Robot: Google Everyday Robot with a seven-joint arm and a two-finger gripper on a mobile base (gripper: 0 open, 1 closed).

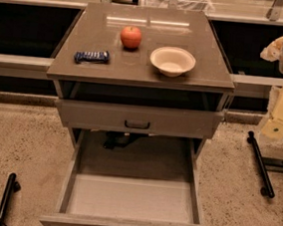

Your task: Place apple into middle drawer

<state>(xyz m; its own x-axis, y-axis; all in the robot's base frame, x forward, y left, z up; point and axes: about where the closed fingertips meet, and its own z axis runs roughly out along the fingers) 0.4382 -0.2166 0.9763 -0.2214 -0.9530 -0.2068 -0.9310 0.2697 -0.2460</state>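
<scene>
1. Here, a round red-orange apple (131,37) sat on the glossy grey-brown top of a cabinet (135,72), toward the back and near the middle, with nothing touching it.
2. A shallow cream bowl (172,61) stood upright to the apple's right and nearer the front edge, close to the fruit but apart from it.
3. A blue-wrapped snack bar (92,56) lay flat toward the left side of the top, well apart from both apple and bowl.
4. The wide grey middle drawer (130,199) was pulled out toward the camera below the top, its flat floor and low side walls in view.
5. Above it sat the upper grey drawer front (96,114) with its small black handle (137,125), a dark gap showing between that front and the cabinet top.
6. The robot's cream-coloured gripper (281,118) hung at the right edge of the scene, beside the cabinet's right side and well apart from the apple. It touched nothing on the top. Whether it was released or clenched, and whether it gripped anything, could not be told.
7. A black wheeled bar (259,164) lay on the speckled floor (24,138) below the gripper.
</scene>
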